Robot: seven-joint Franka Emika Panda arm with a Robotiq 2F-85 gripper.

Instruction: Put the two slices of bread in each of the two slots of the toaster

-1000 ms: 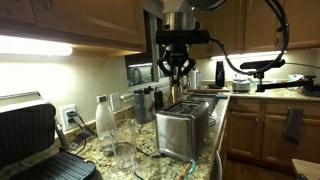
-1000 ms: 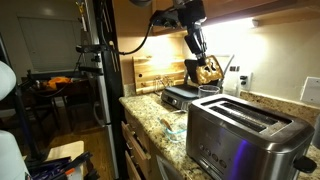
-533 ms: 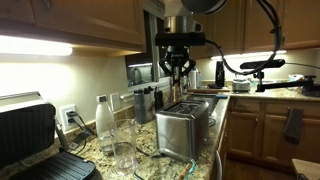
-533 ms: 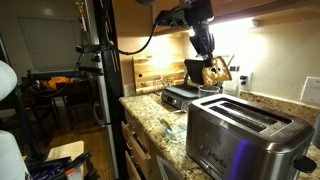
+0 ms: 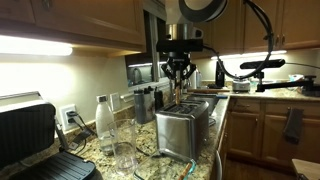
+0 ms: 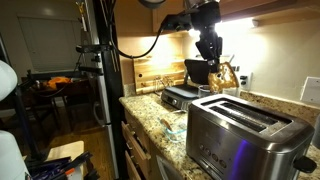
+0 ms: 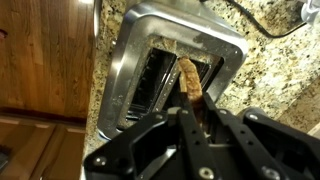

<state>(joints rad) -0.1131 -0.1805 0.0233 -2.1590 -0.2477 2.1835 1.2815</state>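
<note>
Granite table (image 6: 158,117) in a wood-cabineted kitchen: the gripper (image 7: 190,108) is clamped on 1 slice of bread (image 7: 190,78), held on edge above the toaster (image 5: 183,128) and clear of its top. In the wrist view the slice hangs over the 2 slots (image 7: 156,82), about at the strip between them. Further along stand a clear bottle (image 5: 104,118) and a black grill press (image 5: 28,135).

Kitchen fittings:
- speckled granite countertop (image 5: 100,152)
- dark wooden upper cabinets (image 5: 70,20) with a bright light strip (image 5: 60,45) beneath
- white wall outlet (image 5: 69,115)
- wooden lower cabinets (image 5: 250,125) with a grey towel (image 5: 292,123) hanging on them
- wooden board (image 6: 150,72) leaning against the wall
</note>
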